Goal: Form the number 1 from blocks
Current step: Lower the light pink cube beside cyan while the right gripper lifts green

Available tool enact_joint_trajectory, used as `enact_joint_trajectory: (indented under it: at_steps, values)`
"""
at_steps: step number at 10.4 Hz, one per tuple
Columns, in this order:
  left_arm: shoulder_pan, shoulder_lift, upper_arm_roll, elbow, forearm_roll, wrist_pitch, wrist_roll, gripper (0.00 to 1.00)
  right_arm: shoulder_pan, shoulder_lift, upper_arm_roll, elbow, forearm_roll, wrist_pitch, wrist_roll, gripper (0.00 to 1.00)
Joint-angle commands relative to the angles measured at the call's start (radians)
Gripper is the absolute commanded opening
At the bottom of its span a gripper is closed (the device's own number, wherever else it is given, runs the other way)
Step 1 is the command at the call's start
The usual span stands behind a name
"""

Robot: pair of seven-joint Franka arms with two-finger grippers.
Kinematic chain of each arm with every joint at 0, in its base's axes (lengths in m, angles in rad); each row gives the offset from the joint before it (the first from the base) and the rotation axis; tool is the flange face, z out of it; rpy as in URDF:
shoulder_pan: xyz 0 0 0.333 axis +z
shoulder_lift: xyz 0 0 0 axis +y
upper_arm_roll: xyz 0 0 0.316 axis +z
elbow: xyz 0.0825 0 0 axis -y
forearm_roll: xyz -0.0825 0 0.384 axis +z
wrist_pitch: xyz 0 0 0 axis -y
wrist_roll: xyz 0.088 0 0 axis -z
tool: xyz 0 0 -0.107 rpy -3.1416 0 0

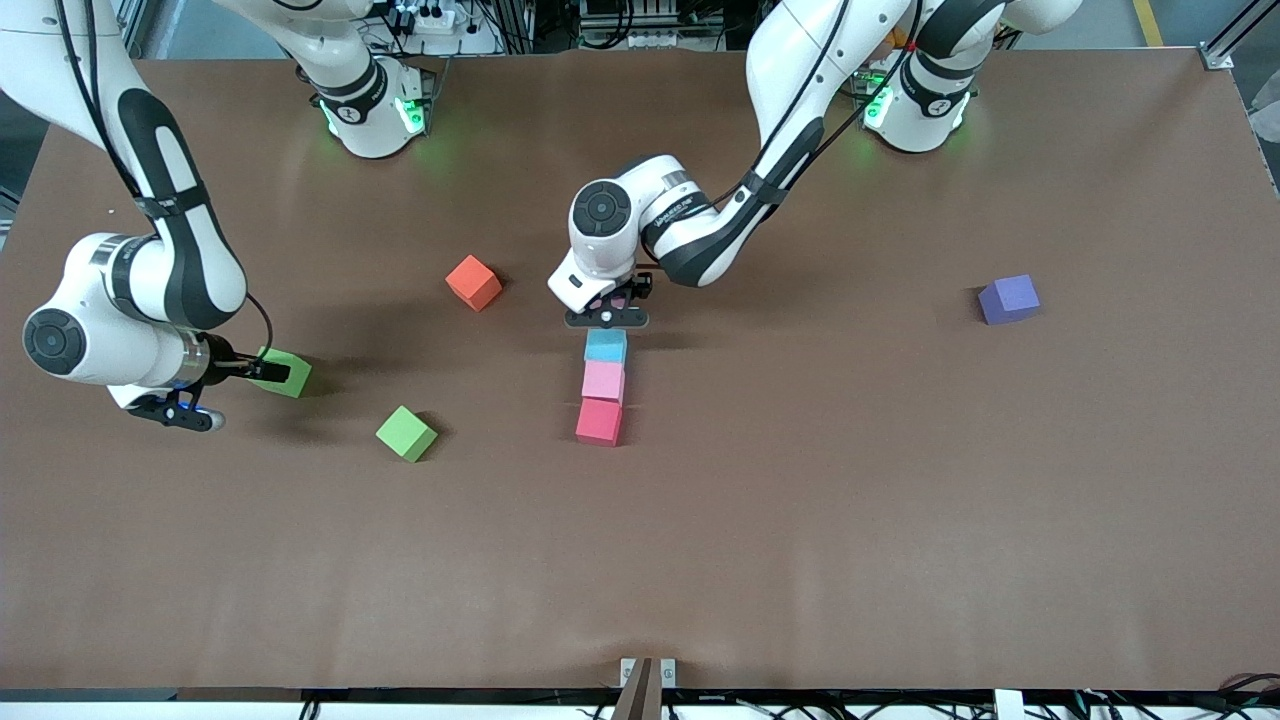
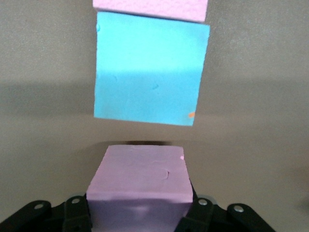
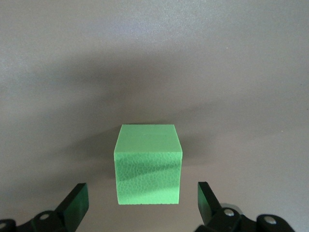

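Observation:
A column of three touching blocks lies mid-table: sky blue (image 1: 606,346), light pink (image 1: 603,381), then crimson (image 1: 599,421) nearest the front camera. My left gripper (image 1: 607,312) is low over the table at the sky blue end of the column. It is shut on the second light pink block (image 2: 140,183), a small gap from the sky blue block (image 2: 149,72). My right gripper (image 1: 262,372) is open at one green block (image 1: 288,373), whose near part sits between the fingertips (image 3: 77,200) untouched. The green block (image 3: 147,164) stands on the table.
Another green block (image 1: 406,433) lies between the right gripper and the column. An orange block (image 1: 473,282) sits farther from the front camera, beside the left gripper. A purple block (image 1: 1009,299) lies alone toward the left arm's end of the table.

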Motion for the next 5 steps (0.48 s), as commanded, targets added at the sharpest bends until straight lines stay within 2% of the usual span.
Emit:
enact_joint_trajectory:
  at_steps: [1, 5]
  values:
    - [-0.008, 0.039, 0.011, 0.045, -0.002, -0.005, 0.009, 0.0, 0.011, 0.017, -0.014, 0.006, -0.034, 0.024, 0.013, 1.0]
    - [-0.008, 0.036, 0.031, 0.047, -0.002, -0.005, 0.011, 0.0, 0.011, 0.034, -0.023, 0.006, -0.034, 0.041, 0.008, 1.0]
